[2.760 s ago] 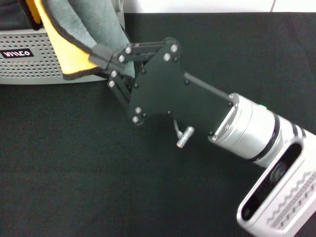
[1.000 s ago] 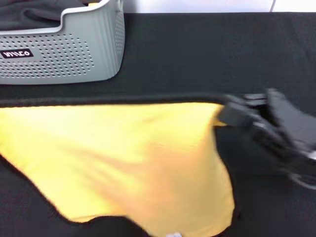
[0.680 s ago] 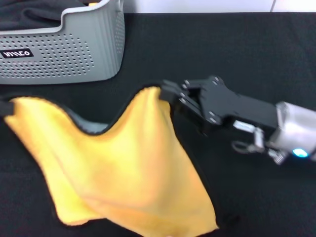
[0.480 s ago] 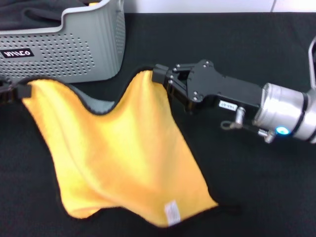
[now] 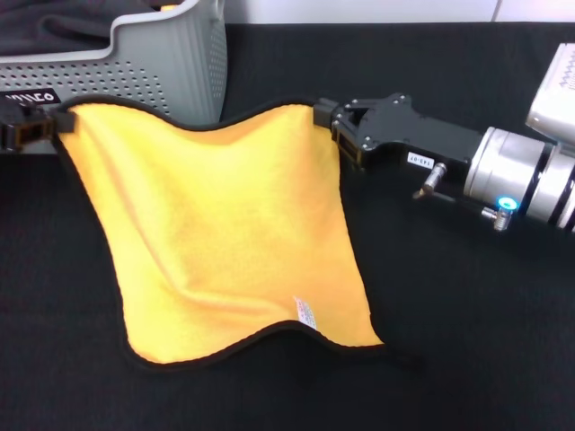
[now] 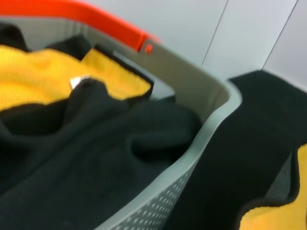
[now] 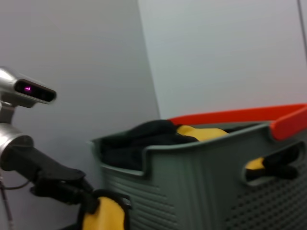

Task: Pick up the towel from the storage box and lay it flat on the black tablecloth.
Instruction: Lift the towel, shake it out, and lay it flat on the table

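The yellow-orange towel (image 5: 225, 233) hangs spread between my two grippers, its lower part resting on the black tablecloth (image 5: 467, 323), its white label (image 5: 305, 312) near the front edge. My left gripper (image 5: 40, 124) is shut on the towel's far left corner, in front of the storage box (image 5: 171, 67). My right gripper (image 5: 325, 114) is shut on the far right corner. The right wrist view shows the left gripper (image 7: 96, 203) pinching the towel (image 7: 108, 215) beside the box (image 7: 201, 187). A towel corner (image 6: 278, 218) shows in the left wrist view.
The storage box (image 6: 192, 172) still holds a dark cloth (image 6: 96, 143) and another yellow cloth (image 6: 43, 76), and has an orange-red rim (image 6: 96, 19). A pale wall (image 5: 359, 9) borders the far side of the tablecloth.
The towel came out of the box in my left gripper and the right gripper took a second corner. Both grippers moved apart and down, drawing the towel's top edge taut.
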### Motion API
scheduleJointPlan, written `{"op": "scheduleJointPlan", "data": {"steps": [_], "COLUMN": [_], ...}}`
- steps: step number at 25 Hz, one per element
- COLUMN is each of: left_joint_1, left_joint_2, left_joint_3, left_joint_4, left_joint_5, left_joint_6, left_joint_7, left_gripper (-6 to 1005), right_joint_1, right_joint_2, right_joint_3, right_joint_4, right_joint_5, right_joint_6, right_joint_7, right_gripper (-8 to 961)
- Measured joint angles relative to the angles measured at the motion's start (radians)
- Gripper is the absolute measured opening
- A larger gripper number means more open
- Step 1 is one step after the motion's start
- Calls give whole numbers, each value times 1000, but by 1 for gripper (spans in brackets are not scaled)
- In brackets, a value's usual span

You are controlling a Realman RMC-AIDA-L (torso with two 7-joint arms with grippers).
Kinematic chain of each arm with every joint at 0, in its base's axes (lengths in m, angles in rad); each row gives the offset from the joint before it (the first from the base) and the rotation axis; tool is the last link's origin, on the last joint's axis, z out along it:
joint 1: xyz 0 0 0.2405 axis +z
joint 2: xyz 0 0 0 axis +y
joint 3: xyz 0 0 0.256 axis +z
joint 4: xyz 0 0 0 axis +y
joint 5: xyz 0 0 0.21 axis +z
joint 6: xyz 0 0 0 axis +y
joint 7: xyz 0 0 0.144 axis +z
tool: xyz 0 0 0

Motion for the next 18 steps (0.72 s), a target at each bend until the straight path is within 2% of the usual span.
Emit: {"op": "scheduleJointPlan", "data": {"steps": [6,8,11,15,16,17,18], "left_joint_1": [-42,-43,-32,7,16,42,46], "left_joint_2": [-26,-27,-14,23,31,52,56], "left_joint_3": [1,0,-6,-8,5,56,67], "left_joint_4": [-29,-29,-26,-19,-19,-17,-17], "left_joint_5": [93,95,48,-133,-174,-258,-271], "left_joint_6": [-50,-42,51,293,323,349,350], "left_joint_7": [2,2,-1,3,-2,-14,-16], "left_gripper": [13,13,13,13,13,13,13], "right_joint_1": [10,8,-10,-78,-103,-133,-160], "right_joint_2": [1,-3,-17,-55,-62,-70,-75], "right_joint_3": [47,57,70,107,108,107,106], "right_joint_4": [7,2,-5,-26,-44,-64,-91], "right_joint_5": [0,0,-4,-11,-11,-12,-15], "right_joint_6": [38,19,-79,-311,-360,-408,-444], "right_joint_7": [-53,-64,-59,26,46,64,78], "right_gripper": [26,27,28,29,30,30,31]}}
